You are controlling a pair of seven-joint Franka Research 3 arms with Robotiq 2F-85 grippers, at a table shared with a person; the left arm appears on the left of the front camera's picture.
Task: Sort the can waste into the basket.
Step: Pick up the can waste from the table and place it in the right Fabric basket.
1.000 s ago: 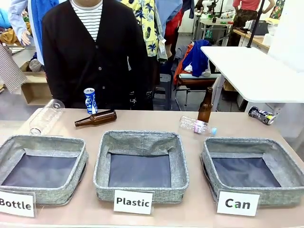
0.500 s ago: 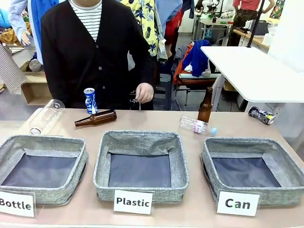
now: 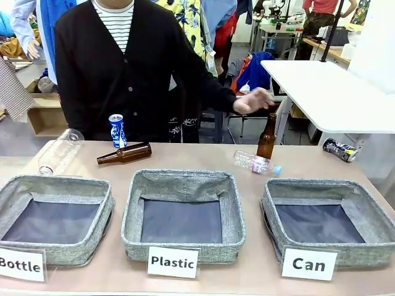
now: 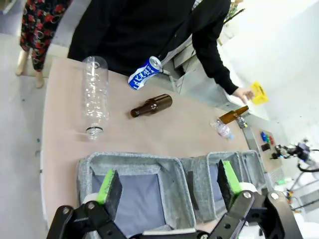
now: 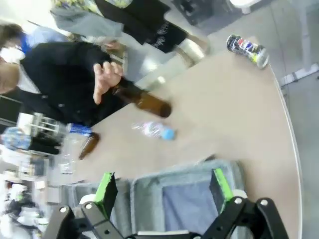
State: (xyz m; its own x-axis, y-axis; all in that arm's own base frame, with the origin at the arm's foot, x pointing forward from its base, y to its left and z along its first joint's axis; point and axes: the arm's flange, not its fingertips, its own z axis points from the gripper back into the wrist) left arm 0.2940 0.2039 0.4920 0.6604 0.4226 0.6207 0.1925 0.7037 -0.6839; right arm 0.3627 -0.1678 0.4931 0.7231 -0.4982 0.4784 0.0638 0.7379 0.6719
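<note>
The crushed can lies on its side at the table's far right corner, near the edge. The blue-and-white can stands upright at the far left, just behind a lying brown bottle. The Can basket, rightmost of the three, has nothing in it, so no sorting is done yet. The right gripper is held high, short of that basket, with its fingers spread wide and empty. The left gripper is likewise spread and empty, held high on its own side. The crushed can looks like the natural first pick for the right arm. It should come down from above with the fingers set across the can's narrow width, not its length, and close gently, because dented metal can slip or roll. A sideways nudge risks sending the can off the edge. The person's hand is stretched out above an upright brown bottle, with a small clear bottle lying near it. The reach should therefore keep right of both. The drop into the basket should be low and central.
</note>
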